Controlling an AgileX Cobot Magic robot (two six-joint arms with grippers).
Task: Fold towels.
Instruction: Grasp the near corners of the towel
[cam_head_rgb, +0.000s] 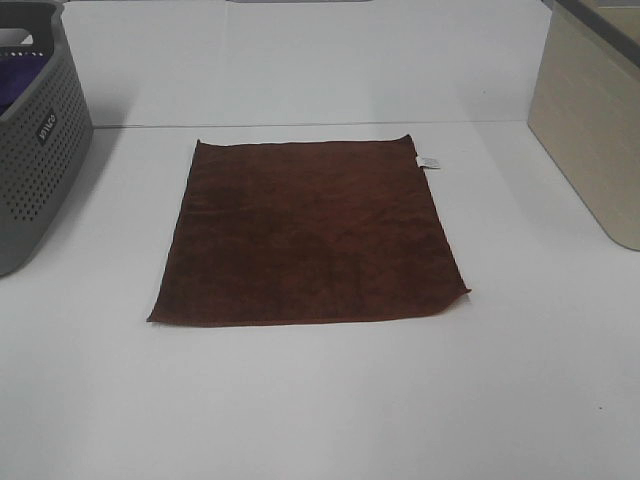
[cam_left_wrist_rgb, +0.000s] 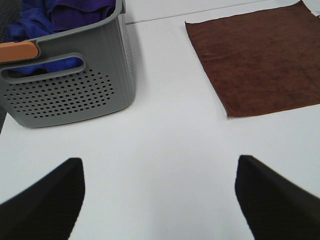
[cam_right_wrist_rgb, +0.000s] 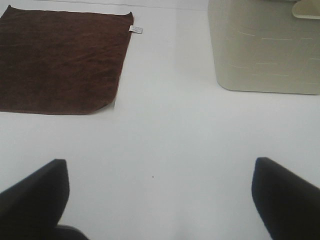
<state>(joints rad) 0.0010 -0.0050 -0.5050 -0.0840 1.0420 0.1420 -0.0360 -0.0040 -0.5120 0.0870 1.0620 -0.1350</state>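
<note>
Here, brown towel (cam_head_rgb: 308, 232) flat, well apart from left tool (cam_left_wrist_rgb: 157, 160) and right tool (cam_right_wrist_rgb: 159, 161), both with fingers apart

Left gripper (cam_left_wrist_rgb: 159, 160), right gripper (cam_right_wrist_rgb: 159, 161): fingers (cam_left_wrist_rgb: 45, 200) apart.

Brown towel (cam_head_rgb: 310, 240) flat at table (cam_head_rgb: 320, 410) centre, low profile, all four edges exposed. Bare white surface runs along the near edge and down both sides of the cloth. Far left: grey perforated basket (cam_head_rgb: 40, 150), tall wall (stands in the way of a low sideways pass there). Far right: beige bin (cam_head_rgb: 590, 130), also tall, well apart from the towel. Open lane of bare table between each container and the cloth. Strip behind the towel's far edge open too.
</note>
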